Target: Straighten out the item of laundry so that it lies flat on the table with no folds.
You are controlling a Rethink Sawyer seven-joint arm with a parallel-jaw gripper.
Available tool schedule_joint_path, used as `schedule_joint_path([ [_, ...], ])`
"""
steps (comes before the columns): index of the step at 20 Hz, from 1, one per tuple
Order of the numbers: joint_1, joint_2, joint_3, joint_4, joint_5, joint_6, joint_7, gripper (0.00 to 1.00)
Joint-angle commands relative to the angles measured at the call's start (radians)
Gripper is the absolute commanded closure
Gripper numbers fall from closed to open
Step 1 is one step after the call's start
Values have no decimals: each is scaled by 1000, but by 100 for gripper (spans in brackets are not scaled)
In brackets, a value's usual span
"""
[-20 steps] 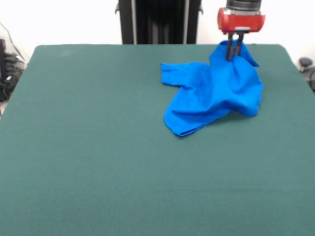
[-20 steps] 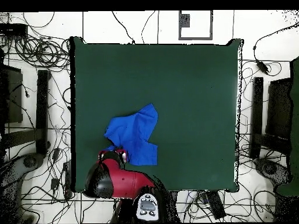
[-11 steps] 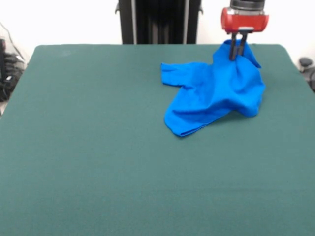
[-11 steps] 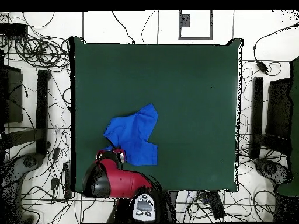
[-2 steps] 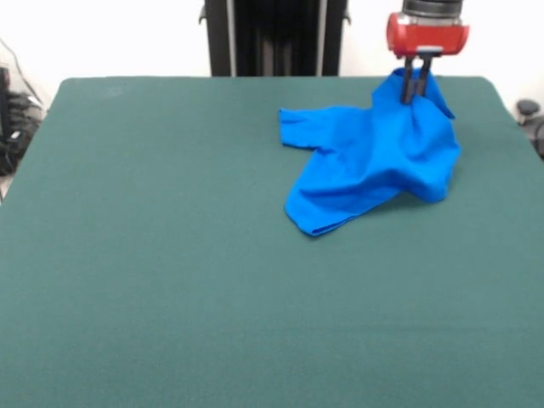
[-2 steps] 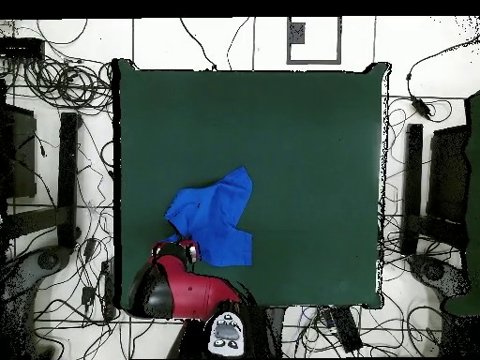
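The item of laundry [image 5: 365,161] is a small bright blue T-shirt, crumpled and folded, lying on the dark green table [image 5: 170,255] at the far right in the front view. One part of it is drawn up into a peak under my gripper [image 5: 414,95], whose two dark fingers are shut on the cloth. Seen from overhead, the shirt [image 6: 214,217] lies near the table's lower left, and my gripper [image 6: 176,248] sits at its lower-left edge, mostly under the red arm.
In the overhead view, cables and dark stands ring the table [image 6: 300,141] on the floor. The black pedestal [image 5: 274,36] rises behind the far edge in the front view. The shirt lies close to the far right corner.
My gripper has moved slightly right and toward the far edge, pulling the pinched peak of the shirt with it. The rest of the shirt has barely shifted.
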Motion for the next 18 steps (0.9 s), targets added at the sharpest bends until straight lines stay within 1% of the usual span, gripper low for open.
schedule_joint_path([
  [1,29,79,81,-62,82,-46,290,100],
  [10,60,94,81,-77,125,-49,297,100],
  [18,110,109,67,-94,193,-47,305,100],
])
